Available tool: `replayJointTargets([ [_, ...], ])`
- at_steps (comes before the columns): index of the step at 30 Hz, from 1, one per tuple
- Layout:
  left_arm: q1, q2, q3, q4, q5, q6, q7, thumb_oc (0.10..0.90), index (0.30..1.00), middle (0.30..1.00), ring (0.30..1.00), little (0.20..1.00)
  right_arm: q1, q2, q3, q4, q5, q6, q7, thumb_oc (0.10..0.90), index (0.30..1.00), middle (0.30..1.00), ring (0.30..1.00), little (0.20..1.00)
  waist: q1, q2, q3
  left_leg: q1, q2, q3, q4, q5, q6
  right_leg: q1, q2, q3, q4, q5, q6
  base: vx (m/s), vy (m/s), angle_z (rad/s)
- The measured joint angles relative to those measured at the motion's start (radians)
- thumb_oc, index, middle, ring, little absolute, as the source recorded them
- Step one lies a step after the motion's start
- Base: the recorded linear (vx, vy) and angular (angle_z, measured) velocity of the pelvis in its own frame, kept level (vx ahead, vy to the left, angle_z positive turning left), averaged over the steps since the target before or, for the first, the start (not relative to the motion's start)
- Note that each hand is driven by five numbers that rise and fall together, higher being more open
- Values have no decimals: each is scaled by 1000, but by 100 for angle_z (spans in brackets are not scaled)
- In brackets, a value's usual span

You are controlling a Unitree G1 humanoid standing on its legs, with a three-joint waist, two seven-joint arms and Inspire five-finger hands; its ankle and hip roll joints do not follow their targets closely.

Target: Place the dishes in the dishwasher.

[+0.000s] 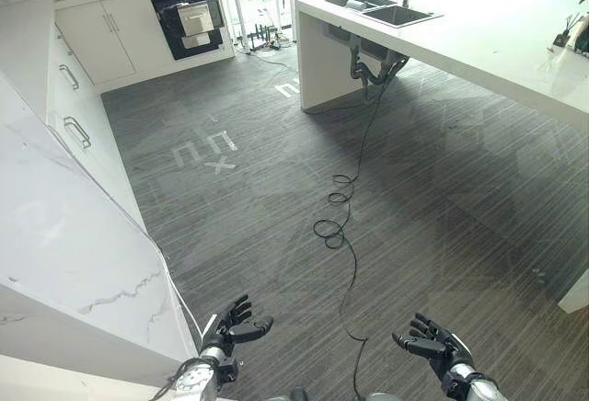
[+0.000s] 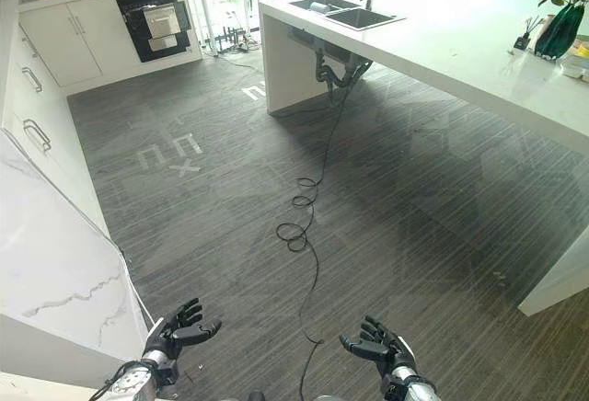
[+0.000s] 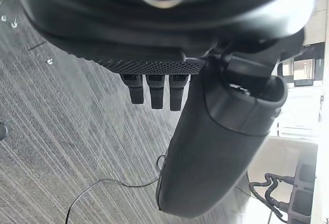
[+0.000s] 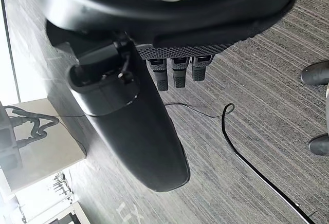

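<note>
I see my left hand [image 1: 228, 327] and right hand [image 1: 434, 341] low over the floor [image 1: 414, 199], fingers relaxed, holding nothing.

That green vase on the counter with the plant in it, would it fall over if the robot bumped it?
Probably, yes. The green vase stands tall and narrow, upright near the counter edge, with leaves rising above it, so it looks top-heavy and apt to tip. It looks glossy, so it may be slippery and breakable. Both hands, left and right, hang open, far away.
</note>
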Motion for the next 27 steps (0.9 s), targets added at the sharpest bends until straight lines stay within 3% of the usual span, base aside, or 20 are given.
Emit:
replayJointTargets([
  [7,-1,-4,-2,119,-4,31,-3,800,900,900,900,900,-3,1,0,37,-36,-2,1,800,900,900,900,900,-1,-15,20,15,0,1,-8,0,-1,9,3,5,-7,-3,0,29,-54,-2],
  [9,12,-13,7,121,-94,48,-54,800,900,900,900,900,-5,6,2,37,-38,-11,1,800,900,900,900,900,3,-16,22,15,2,1,-7,0,0,10,5,5,-8,-5,-2,34,-130,-1],
  [13,13,-44,19,117,-131,49,-90,800,900,900,900,900,-8,30,2,37,-37,-28,1,800,900,900,900,900,3,-20,25,15,5,-5,-3,-2,-3,16,10,0,-8,-8,-8,63,-121,3],
  [20,13,-41,5,30,-131,49,-107,800,900,900,900,900,-27,23,43,-49,-33,-34,-1,800,900,900,900,900,2,-24,63,9,19,-31,-1,-2,-46,-4,34,-10,38,-49,-47,93,-183,7],
  [21,20,-39,18,-4,-130,46,-108,800,900,900,900,900,-31,12,59,-92,-32,-35,-1,800,900,900,900,900,11,-29,86,17,22,-22,1,19,-78,-17,37,-10,82,-76,-67,143,-127,-1],
  [22,2,-24,46,-28,-128,38,-113,800,900,900,900,900,-46,22,61,-101,-23,-47,2,800,900,900,900,900,27,-71,130,-57,14,-24,158,35,-115,-32,33,4,127,-104,-121,350,31,22],
  [23,-30,-24,48,-49,-128,23,-127,800,900,900,900,900,-90,17,44,-55,-14,-54,-1,800,900,900,900,900,54,-65,192,-307,19,-89,564,47,-186,-24,52,6,161,-112,-136,437,113,0],
  [24,-23,-27,41,-41,-129,25,-133,800,900,900,900,900,-103,12,36,-44,-16,-54,-2,800,900,900,900,900,82,-53,207,-329,12,-75,508,28,-176,-16,62,26,158,-122,-129,466,148,-17],
  [26,26,-46,38,-31,-130,30,-138,800,900,900,900,900,-100,-6,27,-46,-36,-61,-1,800,900,900,900,900,83,-3,218,-299,3,-22,135,43,-154,19,109,39,118,-113,-114,387,143,-45],
  [27,39,-50,38,-19,-130,30,-144,800,900,900,900,900,-99,-11,28,-47,-47,-61,-8,800,900,900,900,900,82,25,218,-295,9,-9,38,57,-156,36,135,39,108,-121,-128,367,146,-35],
])
